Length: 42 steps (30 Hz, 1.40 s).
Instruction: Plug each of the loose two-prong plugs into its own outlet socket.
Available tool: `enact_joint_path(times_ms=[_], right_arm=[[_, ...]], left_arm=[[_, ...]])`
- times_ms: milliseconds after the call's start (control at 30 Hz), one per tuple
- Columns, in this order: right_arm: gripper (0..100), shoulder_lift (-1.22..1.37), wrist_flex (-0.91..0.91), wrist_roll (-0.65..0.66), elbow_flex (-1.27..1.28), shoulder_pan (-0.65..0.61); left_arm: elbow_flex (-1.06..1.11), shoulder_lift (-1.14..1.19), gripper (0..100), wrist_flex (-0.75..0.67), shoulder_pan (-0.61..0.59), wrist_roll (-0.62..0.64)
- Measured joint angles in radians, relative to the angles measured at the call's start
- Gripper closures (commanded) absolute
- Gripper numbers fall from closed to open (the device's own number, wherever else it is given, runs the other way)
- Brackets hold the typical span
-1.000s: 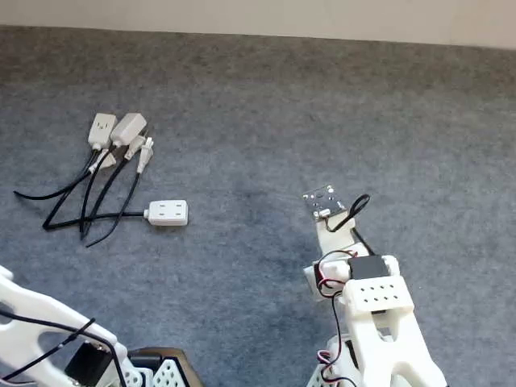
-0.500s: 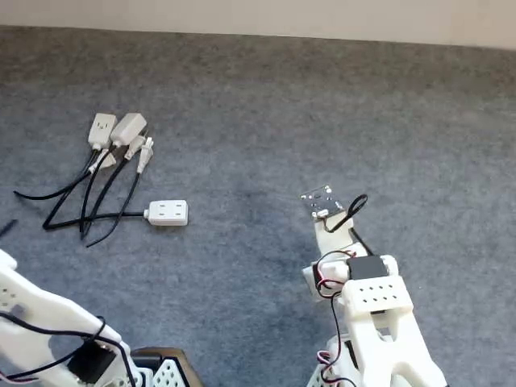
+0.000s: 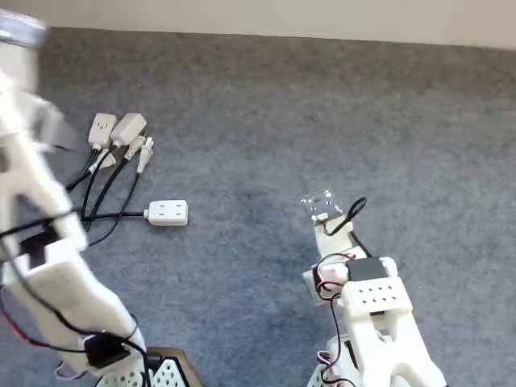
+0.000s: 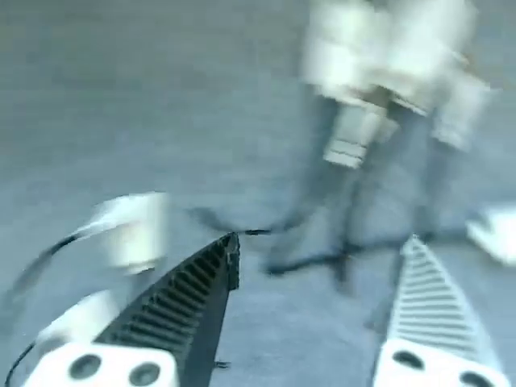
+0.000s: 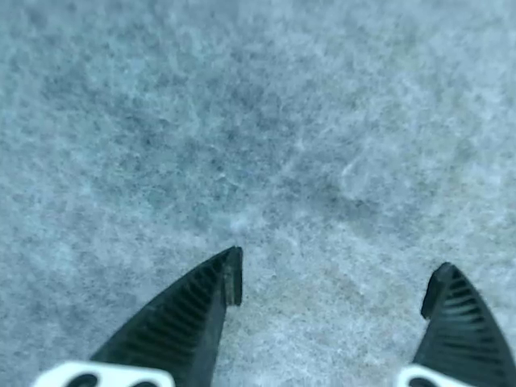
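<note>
Over the far-left part of the table, the left gripper [image 4: 322, 254] has its jaws wide apart and nothing between them. Just beyond its tips lie the black cords [image 4: 322, 210] and a blurred cluster of white plugs and sockets [image 4: 387, 48]. From the high view this cluster [image 3: 121, 137] lies at the far left, its cords [image 3: 97, 201] trailing toward the near side. A separate outlet block [image 3: 167, 212] lies nearer and to the right of it. Whether any plug there is already seated cannot be told. The left arm [image 3: 56, 274] stretches from the near-left edge toward the cluster.

The right gripper [image 5: 337, 282] also has its jaws apart, empty, above bare grey felt [image 5: 258, 121], well apart from the plugs. The right arm [image 3: 371, 298] is at the near right.

The step in hand looks like the approach for a pick. The next move calls for choosing one loose plug and setting the jaws across its body, clear of the tangled cords. Its prongs must then be lined up squarely with a socket's slots.
</note>
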Motion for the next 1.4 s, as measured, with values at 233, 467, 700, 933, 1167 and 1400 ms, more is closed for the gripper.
enact_joint_path(times_ms=[233, 467, 700, 933, 1167, 1400], right_arm=[[65.6, 0.0, 0.0, 0.0, 0.002, 0.0], [65.6, 0.0, 0.0, 0.0, 0.002, 0.0], [65.6, 0.0, 0.0, 0.0, 0.002, 0.0], [65.6, 0.0, 0.0, 0.0, 0.002, -0.012], [65.6, 0.0, 0.0, 0.0, 0.002, -0.023], [65.6, 0.0, 0.0, 0.0, 0.002, -0.025]], left_arm=[[0.333, 0.002, 74, -0.003, 0.256, -0.278], [0.514, 0.002, 74, -0.011, 0.37, -0.47], [0.707, 0.002, 74, -0.166, 0.425, -0.488], [0.832, -0.017, 76, -0.351, 0.433, -0.488], [0.844, -0.012, 76, -0.384, 0.433, -0.488], [0.835, -0.095, 76, -0.37, 0.434, -0.488]])
